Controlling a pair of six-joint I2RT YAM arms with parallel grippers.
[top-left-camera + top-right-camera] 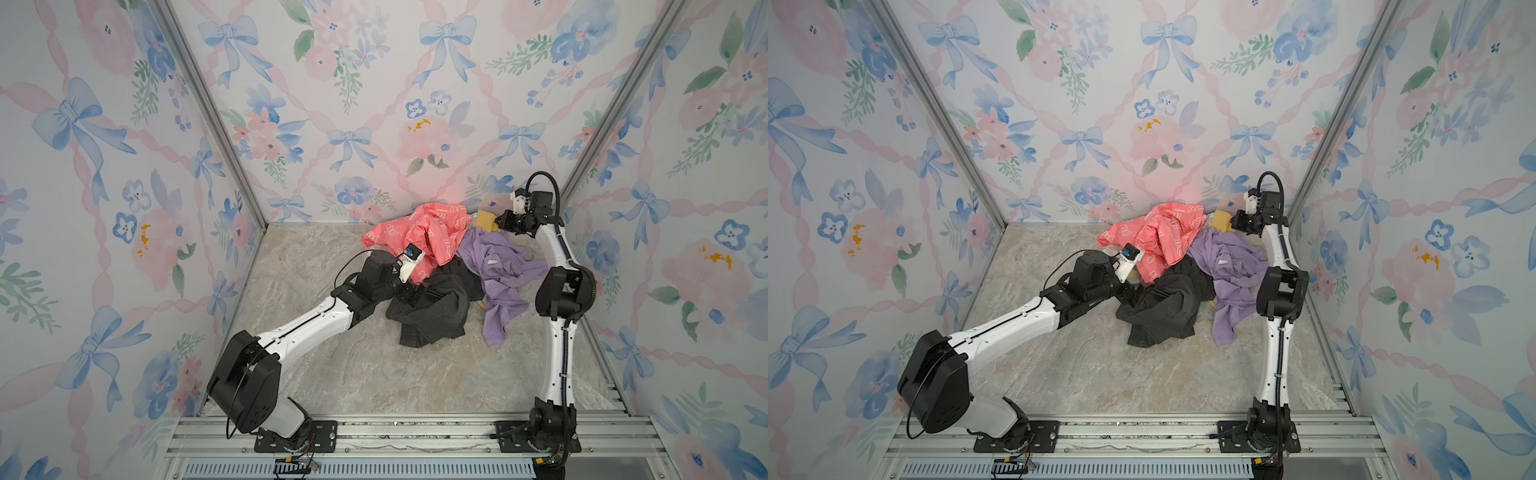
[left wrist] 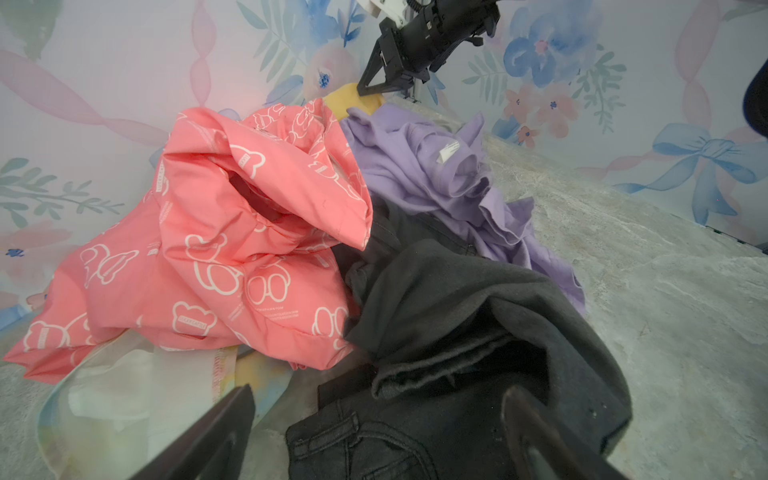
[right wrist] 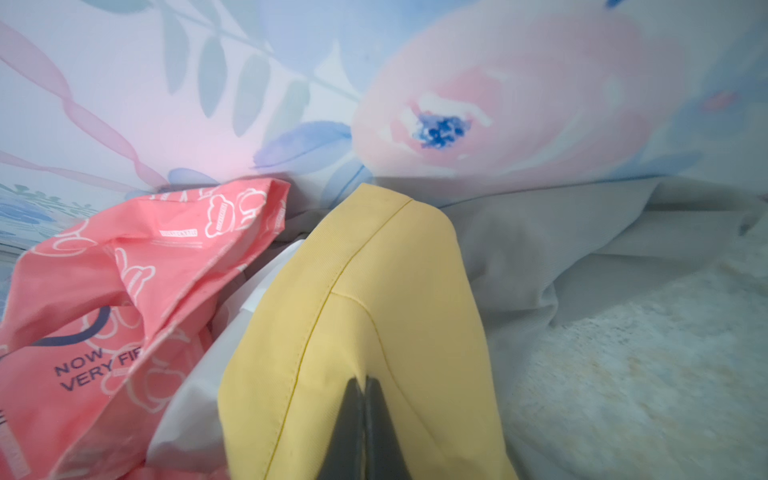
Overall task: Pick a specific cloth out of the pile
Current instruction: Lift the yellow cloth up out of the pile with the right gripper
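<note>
Cloth is pinched at the wall-side edge of the pile by the closed jaws of the right gripper, the left gripper being spread wide, empty

3 floral-papered walls; floor grey, perhaps marble-look; metal rail along front.

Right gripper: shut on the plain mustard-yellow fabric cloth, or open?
Shut on it: in the right wrist view the right gripper pinches a fold of the plain mustard-yellow fabric cloth, tips together.
</note>
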